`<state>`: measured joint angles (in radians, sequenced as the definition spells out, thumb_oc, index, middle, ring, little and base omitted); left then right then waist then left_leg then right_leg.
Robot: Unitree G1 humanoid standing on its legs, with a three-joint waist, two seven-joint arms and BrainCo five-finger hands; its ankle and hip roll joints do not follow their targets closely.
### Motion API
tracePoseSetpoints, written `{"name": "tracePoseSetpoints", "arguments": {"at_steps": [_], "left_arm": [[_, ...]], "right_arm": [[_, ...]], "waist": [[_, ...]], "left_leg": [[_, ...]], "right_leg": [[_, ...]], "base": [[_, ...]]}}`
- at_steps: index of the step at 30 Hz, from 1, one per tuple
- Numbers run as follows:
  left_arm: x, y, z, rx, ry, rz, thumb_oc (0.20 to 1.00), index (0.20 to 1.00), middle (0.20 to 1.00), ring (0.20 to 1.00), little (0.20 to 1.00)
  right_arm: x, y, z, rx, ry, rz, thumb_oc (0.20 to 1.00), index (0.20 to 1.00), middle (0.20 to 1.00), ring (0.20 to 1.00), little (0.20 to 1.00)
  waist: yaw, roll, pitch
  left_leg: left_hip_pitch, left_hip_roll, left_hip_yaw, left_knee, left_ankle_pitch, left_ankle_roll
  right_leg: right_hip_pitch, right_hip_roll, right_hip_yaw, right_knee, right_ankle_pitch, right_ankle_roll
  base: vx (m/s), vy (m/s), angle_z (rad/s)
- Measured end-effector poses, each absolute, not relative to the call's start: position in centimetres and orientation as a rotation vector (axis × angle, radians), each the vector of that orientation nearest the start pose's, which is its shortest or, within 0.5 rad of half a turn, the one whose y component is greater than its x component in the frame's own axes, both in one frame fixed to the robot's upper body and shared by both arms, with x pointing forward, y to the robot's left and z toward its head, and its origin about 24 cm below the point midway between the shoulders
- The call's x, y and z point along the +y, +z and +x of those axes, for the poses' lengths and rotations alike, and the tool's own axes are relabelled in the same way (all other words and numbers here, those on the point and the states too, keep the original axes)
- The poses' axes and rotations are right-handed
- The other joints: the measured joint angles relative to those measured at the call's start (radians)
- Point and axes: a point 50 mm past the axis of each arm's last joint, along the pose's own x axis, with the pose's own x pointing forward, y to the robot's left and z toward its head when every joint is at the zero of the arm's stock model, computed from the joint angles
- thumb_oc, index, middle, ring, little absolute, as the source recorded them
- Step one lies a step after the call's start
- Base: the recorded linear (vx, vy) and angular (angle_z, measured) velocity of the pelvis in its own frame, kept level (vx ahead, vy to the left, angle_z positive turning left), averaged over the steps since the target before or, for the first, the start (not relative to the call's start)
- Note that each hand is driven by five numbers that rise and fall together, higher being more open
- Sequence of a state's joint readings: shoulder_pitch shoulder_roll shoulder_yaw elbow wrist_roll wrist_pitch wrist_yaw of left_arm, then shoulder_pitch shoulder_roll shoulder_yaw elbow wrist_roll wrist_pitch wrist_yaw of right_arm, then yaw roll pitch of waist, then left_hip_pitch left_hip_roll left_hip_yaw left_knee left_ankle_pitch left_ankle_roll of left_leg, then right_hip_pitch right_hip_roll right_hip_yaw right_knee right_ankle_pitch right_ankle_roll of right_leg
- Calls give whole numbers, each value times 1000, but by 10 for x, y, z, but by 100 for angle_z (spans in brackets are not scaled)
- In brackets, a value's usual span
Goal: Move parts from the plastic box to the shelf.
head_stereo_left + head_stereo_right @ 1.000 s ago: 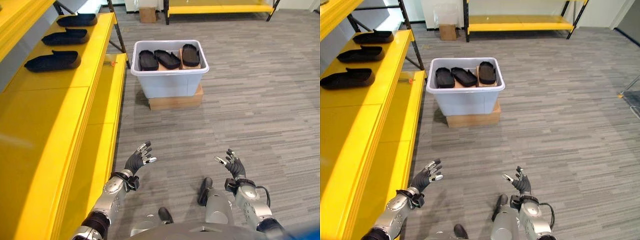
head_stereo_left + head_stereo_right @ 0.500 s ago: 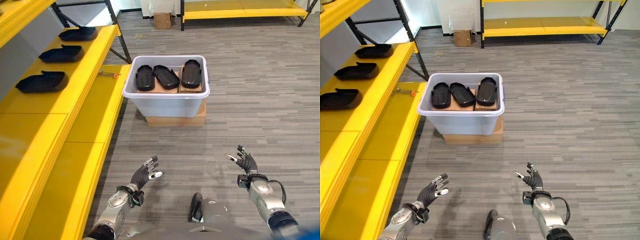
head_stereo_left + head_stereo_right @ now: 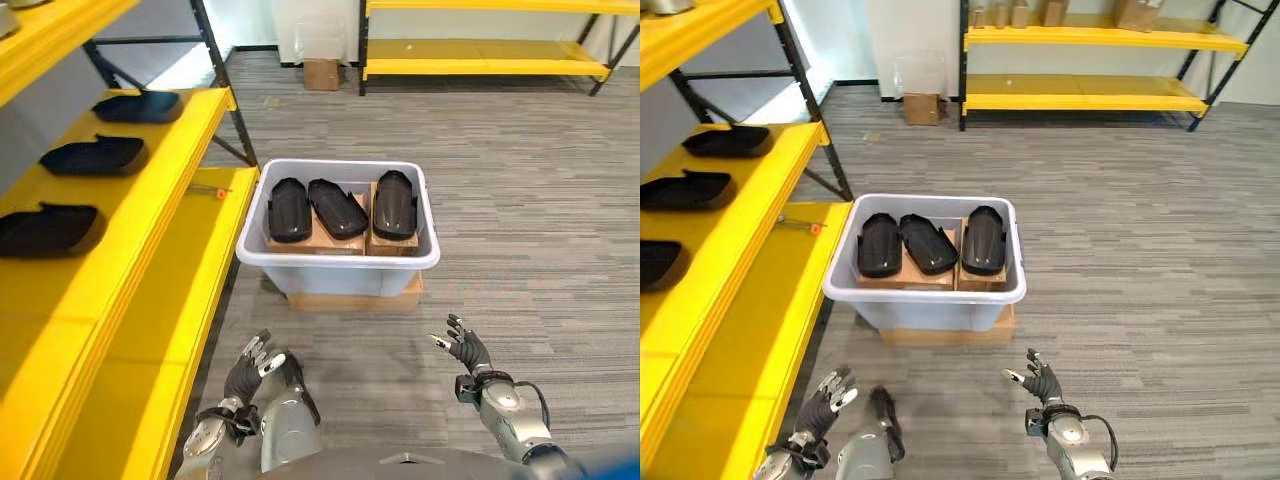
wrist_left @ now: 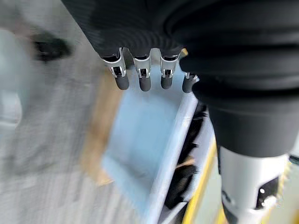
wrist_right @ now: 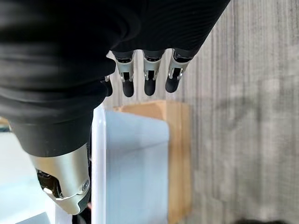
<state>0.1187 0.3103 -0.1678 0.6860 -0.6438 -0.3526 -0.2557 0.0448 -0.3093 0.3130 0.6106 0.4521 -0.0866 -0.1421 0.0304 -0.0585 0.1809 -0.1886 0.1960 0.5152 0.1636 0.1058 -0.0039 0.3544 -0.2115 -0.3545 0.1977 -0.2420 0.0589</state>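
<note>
Left eye view is showing three glossy black moulded parts (image 3: 338,207) lying in the smooth pale plastic box (image 3: 337,265), now lower in frame, both robot hands (image 3: 249,370) (image 3: 464,350) hanging with fingers apart, empty.

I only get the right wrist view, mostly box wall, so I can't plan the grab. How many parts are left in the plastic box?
Observer: Three black parts lie side by side in the plastic box.
Operator: Are both hands free?
Observer: Yes. The left hand and right hand are open and empty, short of the box.
Operator: Anything on the shelf?
Observer: Three shelved parts sit on the yellow shelf, on the robot's left.
</note>
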Motion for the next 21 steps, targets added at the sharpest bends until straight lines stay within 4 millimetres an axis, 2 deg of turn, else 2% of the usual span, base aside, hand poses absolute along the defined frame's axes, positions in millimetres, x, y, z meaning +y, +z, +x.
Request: {"name": "tracePoseSetpoints", "arguments": {"at_steps": [1, 2, 4, 5, 6, 7, 8, 9, 10, 11, 13, 14, 15, 16, 17, 19, 20, 21], "left_arm": [[229, -77, 183, 371, -6, -252, 1000, 1000, 1000, 1000, 1000], [232, -70, 193, 342, -14, -234, 1000, 1000, 1000, 1000, 1000], [237, -59, 207, 301, -29, -202, 1000, 1000, 1000, 1000, 1000], [238, -58, 209, 297, -31, -198, 1000, 1000, 1000, 1000, 1000], [236, -59, 208, 300, -33, -204, 1000, 1000, 1000, 1000, 1000], [232, -63, 204, 313, -46, -208, 1000, 1000, 1000, 1000, 1000], [229, -65, 201, 328, -62, -194, 1000, 1000, 1000, 1000, 1000], [228, -67, 198, 340, -71, -188, 1000, 1000, 1000, 1000, 1000], [227, -68, 196, 344, -82, -183, 1000, 1000, 1000, 1000, 1000], [225, -66, 194, 334, -89, -188, 1000, 1000, 1000, 1000, 1000], [223, -62, 195, 317, -106, -187, 1000, 1000, 1000, 1000, 1000], [218, -60, 197, 309, -120, -196, 1000, 1000, 1000, 1000, 1000], [213, -57, 200, 292, -137, -205, 1000, 1000, 1000, 1000, 1000], [210, -54, 202, 278, -154, -204, 1000, 1000, 1000, 1000, 1000], [207, -51, 205, 265, -163, -213, 1000, 1000, 1000, 1000, 1000], [205, -46, 208, 246, -175, -214, 1000, 1000, 1000, 1000, 1000], [202, -46, 209, 247, -182, -218, 1000, 1000, 1000, 1000, 1000], [197, -47, 210, 254, -204, -219, 1000, 1000, 1000, 1000, 1000]], "right_arm": [[-195, -94, 187, 630, -103, 23, 1000, 1000, 1000, 1000, 1000], [-192, -94, 187, 624, -105, 39, 1000, 1000, 1000, 1000, 1000], [-183, -90, 193, 599, -108, 72, 1000, 1000, 1000, 1000, 1000], [-180, -88, 197, 585, -111, 82, 1000, 1000, 1000, 1000, 1000], [-179, -86, 200, 571, -108, 85, 1000, 1000, 1000, 1000, 1000], [-181, -84, 202, 563, -114, 84, 1000, 1000, 1000, 1000, 1000], [-181, -84, 202, 561, -120, 85, 1000, 1000, 1000, 1000, 1000], [-180, -81, 206, 546, -119, 86, 1000, 1000, 1000, 1000, 1000], [-179, -77, 209, 529, -115, 90, 1000, 1000, 1000, 1000, 1000], [-179, -77, 208, 529, -115, 90, 1000, 1000, 1000, 1000, 1000], [-180, -78, 207, 533, -119, 87, 1000, 1000, 1000, 1000, 1000], [-185, -77, 207, 532, -122, 73, 1000, 1000, 1000, 1000, 1000], [-189, -76, 207, 531, -123, 60, 1000, 1000, 1000, 1000, 1000], [-192, -75, 207, 526, -121, 53, 1000, 1000, 1000, 1000, 1000], [-196, -73, 205, 522, -123, 50, 1000, 1000, 1000, 1000, 1000], [-195, -71, 204, 515, -112, 51, 1000, 1000, 1000, 1000, 1000], [-195, -72, 202, 520, -122, 57, 1000, 1000, 1000, 1000, 1000], [-196, -75, 200, 531, -144, 65, 1000, 1000, 1000, 1000, 1000]], "waist": [[-1, -22, 1], [1, -35, 2], [5, -44, -1], [4, -45, -1], [4, -35, 1], [-6, -16, -9], [-9, 13, -9], [-11, 27, -9], [-23, 44, -3], [-25, 58, -3], [-35, 59, -2], [-54, 70, 1], [-47, 78, 2], [-44, 74, 2], [-63, 68, -3], [-79, 58, -9], [-86, 47, -13], [-106, 36, -13]], "left_leg": [[16, -35, -7, -3, -18, 30], [35, -62, -10, -30, -25, 73], [78, -111, -11, -72, -56, 99], [110, -146, -5, -91, -73, 112], [152, -184, 0, -114, -94, 120], [188, -219, 6, -131, -119, 123], [204, -238, -5, -139, -149, 134], [217, -246, -3, -145, -147, 136], [230, -258, 5, -152, -144, 142], [245, -262, 6, -166, -147, 137], [259, -260, 8, -164, -155, 123], [277, -245, 21, -162, -189, 67], [283, -239, 24, -160, -191, 63], [297, -242, 28, -161, -191, 63], [313, -255, 20, -164, -206, 47], [318, -272, 16, -170, -228, 54], [312, -288, -27, -156, -241, 71], [319, -306, -56, -155, -251, 118]], "right_leg": [[-17, -41, 1, 65, 23, -3], [-51, -58, 19, 129, 9, 13], [-134, -35, 44, 231, -5, 41], [-187, -36, 55, 328, 40, 73], [-227, -69, 49, 442, 54, 89], [-268, -99, 77, 561, 105, 103], [-316, -107, 97, 632, 112, 116], [-381, -104, 119, 731, 118, 127], [-454, -101, 113, 801, 105, 111], [-516, -69, 99, 780, 78, 91], [-572, -26, 53, 651, 35, 74], [-589, -14, -9, 501, 28, 64], [-573, -5, -71, 323, 46, 76], [-581, -5, -92, 209, 79, 77], [-611, -18, -93, 90, 172, 104], [-642, -30, -78, -8, 288, 119], [-635, -35, -28, -128, 367, 135], [-603, -49, 21, -211, 416, 148]], "base": [[333, 352, 29], [269, 331, 29], [259, 351, 21], [192, 280, 13], [291, 387, 15], [207, 272, 10], [222, 240, -3], [98, 55, -1], [170, 17, -2], [152, -11, 6], [250, -115, 10], [309, -172, 11], [262, -132, -1], [264, -116, -4], [376, -177, 10], [428, -213, 18], [321, -177, 29], [282, -183, 29]]}}
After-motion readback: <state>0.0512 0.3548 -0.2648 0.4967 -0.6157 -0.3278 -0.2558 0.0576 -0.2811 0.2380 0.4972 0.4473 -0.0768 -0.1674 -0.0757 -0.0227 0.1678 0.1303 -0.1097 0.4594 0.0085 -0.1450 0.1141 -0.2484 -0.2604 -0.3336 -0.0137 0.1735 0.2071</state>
